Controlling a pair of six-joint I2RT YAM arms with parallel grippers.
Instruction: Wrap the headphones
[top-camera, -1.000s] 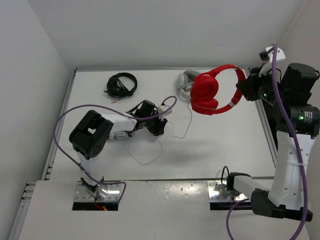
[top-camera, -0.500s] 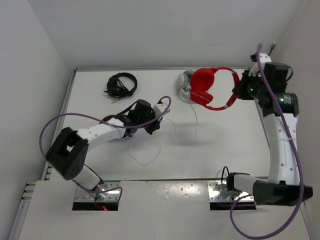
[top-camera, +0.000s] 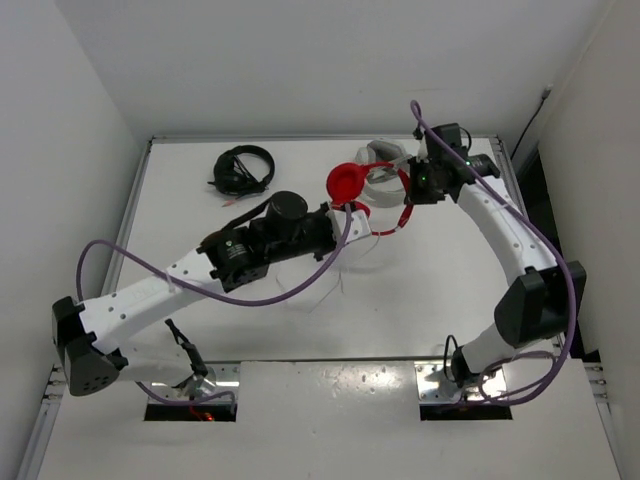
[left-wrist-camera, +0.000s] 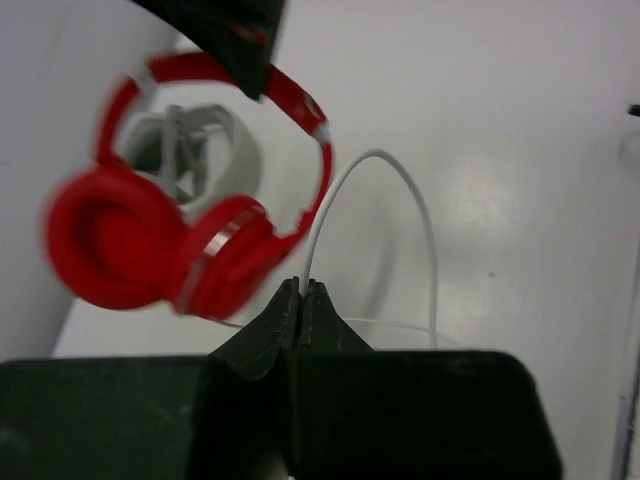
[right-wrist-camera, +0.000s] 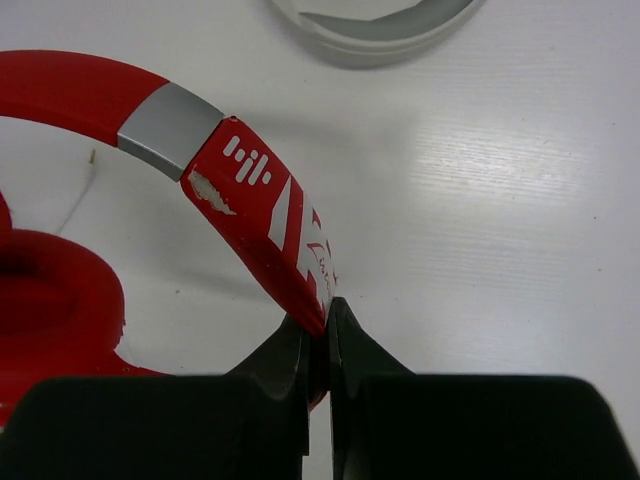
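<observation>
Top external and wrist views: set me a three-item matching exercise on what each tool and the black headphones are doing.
1. left tool
2. right tool
3. black headphones

A. lying free near the far-left corner of the table
B. shut on the red headband
C. shut on the white cable

Pairs: 1-C, 2-B, 3-A

walls: plain white | table: white, glossy | light: even
</observation>
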